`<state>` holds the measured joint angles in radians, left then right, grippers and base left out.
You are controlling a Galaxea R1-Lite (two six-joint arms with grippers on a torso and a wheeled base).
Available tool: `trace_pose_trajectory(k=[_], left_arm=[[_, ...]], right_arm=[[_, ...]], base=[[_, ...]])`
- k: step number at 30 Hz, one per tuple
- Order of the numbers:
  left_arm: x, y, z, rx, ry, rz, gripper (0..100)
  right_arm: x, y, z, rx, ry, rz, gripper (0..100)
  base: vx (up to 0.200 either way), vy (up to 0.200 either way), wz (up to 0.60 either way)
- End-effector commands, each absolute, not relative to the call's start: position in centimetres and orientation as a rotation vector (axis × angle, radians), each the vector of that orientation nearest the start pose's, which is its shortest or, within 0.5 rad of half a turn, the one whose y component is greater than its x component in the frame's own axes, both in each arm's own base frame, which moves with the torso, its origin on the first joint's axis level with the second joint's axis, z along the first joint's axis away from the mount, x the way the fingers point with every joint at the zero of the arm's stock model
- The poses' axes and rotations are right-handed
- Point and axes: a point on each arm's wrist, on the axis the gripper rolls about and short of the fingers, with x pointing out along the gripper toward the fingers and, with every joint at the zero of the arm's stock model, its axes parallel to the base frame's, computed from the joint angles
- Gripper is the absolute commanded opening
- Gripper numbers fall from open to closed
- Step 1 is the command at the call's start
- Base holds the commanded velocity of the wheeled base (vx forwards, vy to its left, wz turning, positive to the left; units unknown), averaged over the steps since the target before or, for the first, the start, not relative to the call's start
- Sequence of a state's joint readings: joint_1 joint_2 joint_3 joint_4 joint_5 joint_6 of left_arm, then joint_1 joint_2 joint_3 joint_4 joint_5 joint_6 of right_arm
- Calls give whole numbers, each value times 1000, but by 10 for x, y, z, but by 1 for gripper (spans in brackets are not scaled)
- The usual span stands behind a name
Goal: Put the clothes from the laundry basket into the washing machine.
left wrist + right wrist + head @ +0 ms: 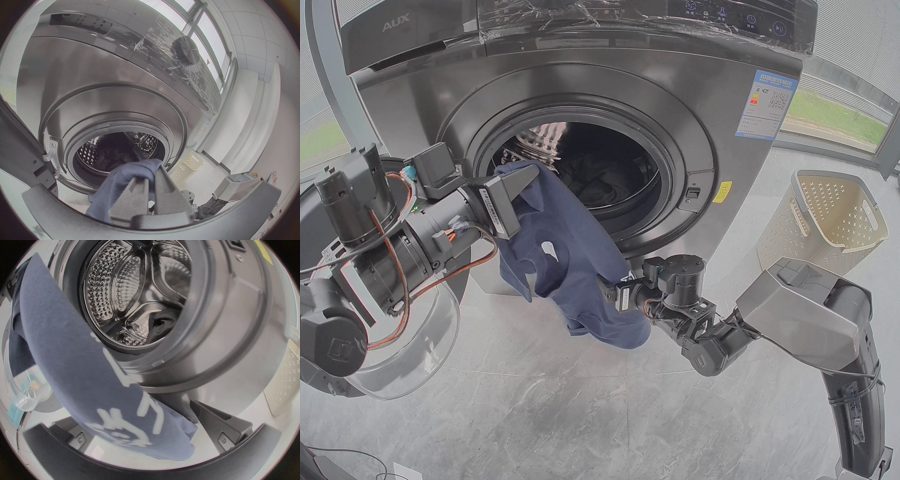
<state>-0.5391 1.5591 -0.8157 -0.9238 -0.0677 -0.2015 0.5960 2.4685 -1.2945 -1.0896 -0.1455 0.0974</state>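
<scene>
- Grey floor [550, 406], washing machine [687, 112] gaping.
- Left gripper [528, 178] pinched on navy shirt [569, 250] at the drum [550, 134], left rim.
- Right gripper [609, 292] splayed wide under it (gripping nothing); feed the cloth deep.

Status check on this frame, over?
Left gripper shut on navy shirt at drum mouth. Right gripper open at shirt's lower part. Shirt mostly outside drum. Opening partly blocked.

The head camera stands back and looks forward and down at the washing machine [675, 125], the floor [550, 406] and the laundry basket [837, 219]. The left wrist camera sits low to one side, aimed up at the drum mouth [115, 153]. The right wrist camera is close beneath the drum mouth, peering in. All three share that mouth and the navy garment [562, 250].
</scene>
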Motion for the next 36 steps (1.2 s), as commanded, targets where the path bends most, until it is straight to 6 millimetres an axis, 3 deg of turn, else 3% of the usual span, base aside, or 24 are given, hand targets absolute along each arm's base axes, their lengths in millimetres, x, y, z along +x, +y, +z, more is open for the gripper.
trace_pose_trajectory(k=[1,5,7,9,13,18,26,30,36], left_arm=[[239,-140,260,-243,-133,-608,0],[242,-141,262,-246,-142,-608,0],[243,-141,263,-247,-145,-605,0],[247,-143,262,-246,-141,-603,0],[251,-145,260,-247,-139,-600,0],[253,-144,260,-246,-140,-580,0],[255,-145,259,-245,-134,-575,0],[256,-145,261,-247,-139,-572,0],[255,-145,263,-250,-147,-575,0]], right_arm=[[377,258,39,46,133,454,100],[343,258,31,11,159,517,100],[336,259,31,10,161,530,100],[310,262,34,5,171,611,100],[283,278,40,3,166,702,100],[265,304,48,13,144,796,100],[257,340,57,27,131,872,100],[266,355,52,25,145,882,100],[295,381,31,23,166,869,100]], base=[[0,0,0],[0,0,0],[0,0,0],[0,0,0],[0,0,0],[0,0,0],[0,0,0],[0,0,0],[0,0,0]])
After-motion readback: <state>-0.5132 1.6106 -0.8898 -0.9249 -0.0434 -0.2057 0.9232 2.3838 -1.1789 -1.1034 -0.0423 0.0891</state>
